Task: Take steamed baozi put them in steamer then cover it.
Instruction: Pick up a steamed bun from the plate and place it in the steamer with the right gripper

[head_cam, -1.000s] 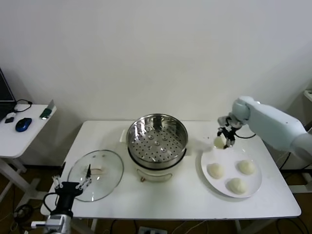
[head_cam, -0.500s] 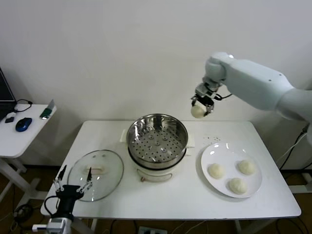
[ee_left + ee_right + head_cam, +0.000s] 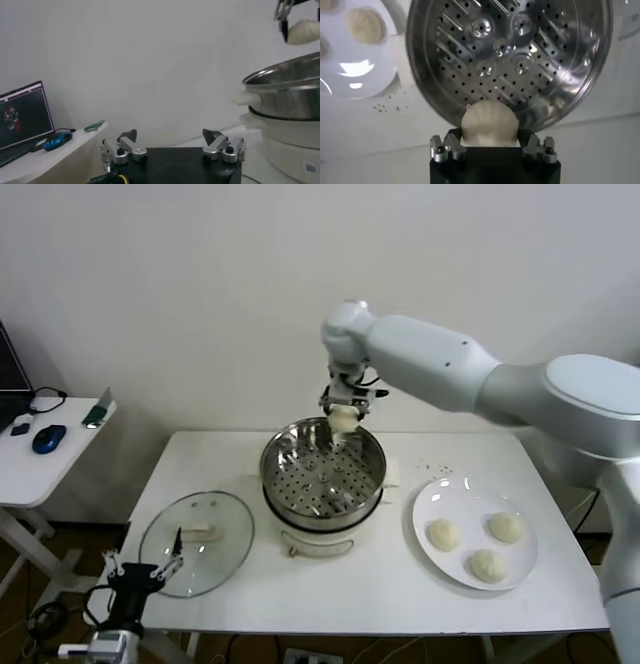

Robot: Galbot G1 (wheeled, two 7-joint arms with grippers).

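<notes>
Hanging over the back rim of the steamer, the right gripper is clamped on one baozi, the bun pinched between its fingers and poised above the perforated floor, which from where I stand looks bare. Three more baozi sit on the white plate to the right of the cooker, well apart from the arm. The cover lies flat on the table to the left of the steamer, handle up, and the left gripper waits low at the front edge just beside it, fingers spread and holding nothing. So this looks like the first bun going in, the carry nearly done and the drop not yet made. I'd say the next move wants the bun brought a little further inward, past the rim, and lowered before the fingers part, so it lands on the floor rather than glancing off the metal wall.
</notes>
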